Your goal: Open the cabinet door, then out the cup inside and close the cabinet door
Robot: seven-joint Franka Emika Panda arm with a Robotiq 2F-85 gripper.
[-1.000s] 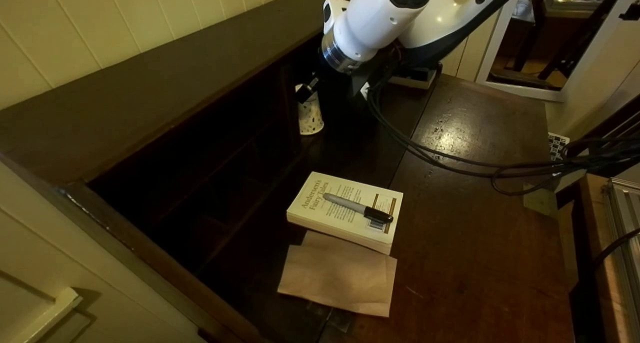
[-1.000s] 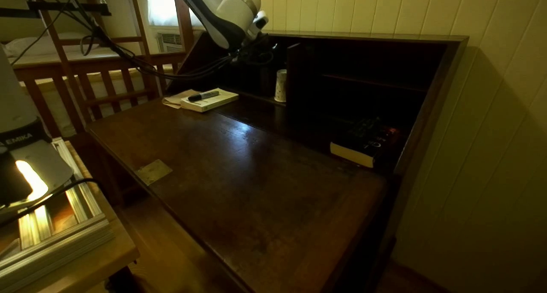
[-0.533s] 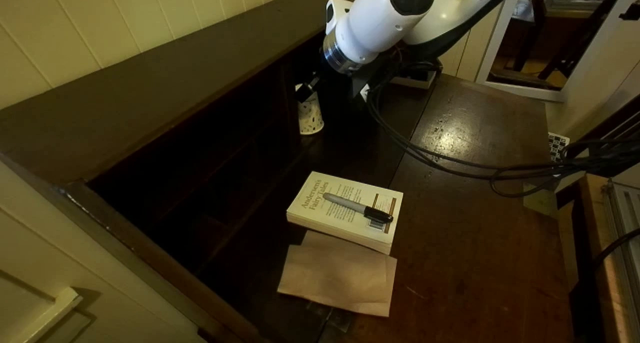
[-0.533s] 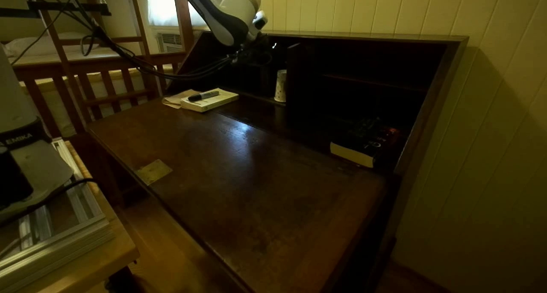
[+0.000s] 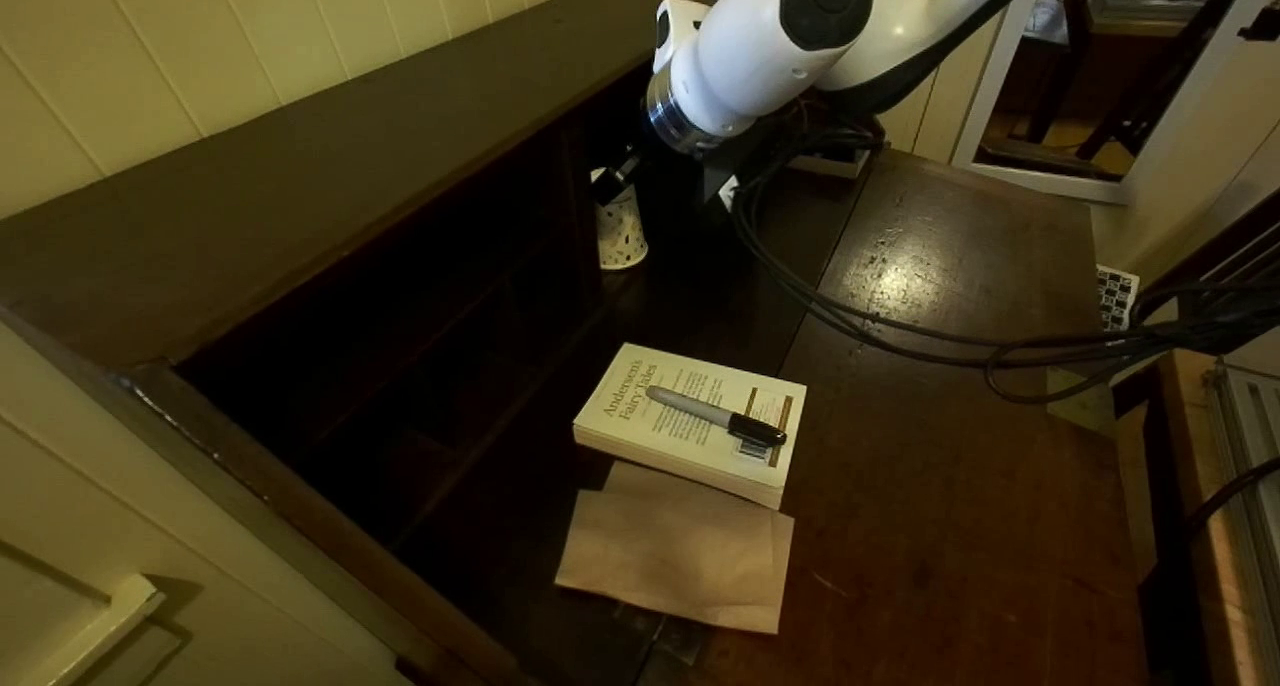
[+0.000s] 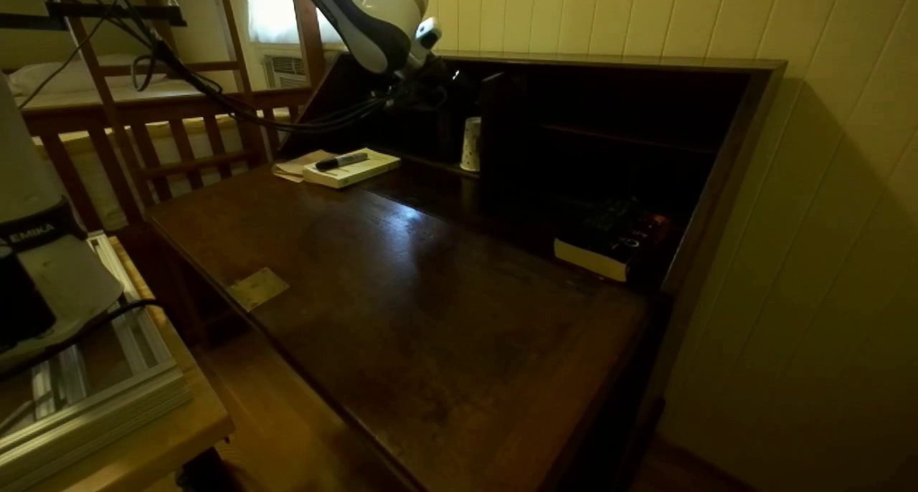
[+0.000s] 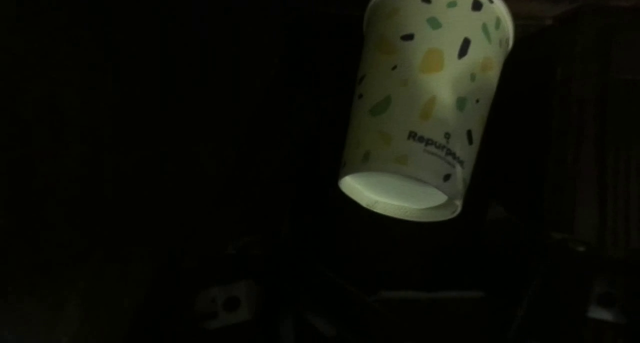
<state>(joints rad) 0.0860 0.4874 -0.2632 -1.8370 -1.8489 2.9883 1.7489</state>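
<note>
While the gripper (image 7: 407, 248) has its jaws spread wide low in the wrist view, the cup (image 7: 425, 100) shows above their gap, right of top centre, base end nearest, long axis running up the frame and slightly rightward

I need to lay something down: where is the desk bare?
The desk is bare along its broad front, up to the pale book and dark book. It is crowded around the marker and brown paper, and at the back, between robot arm and cup.
</note>
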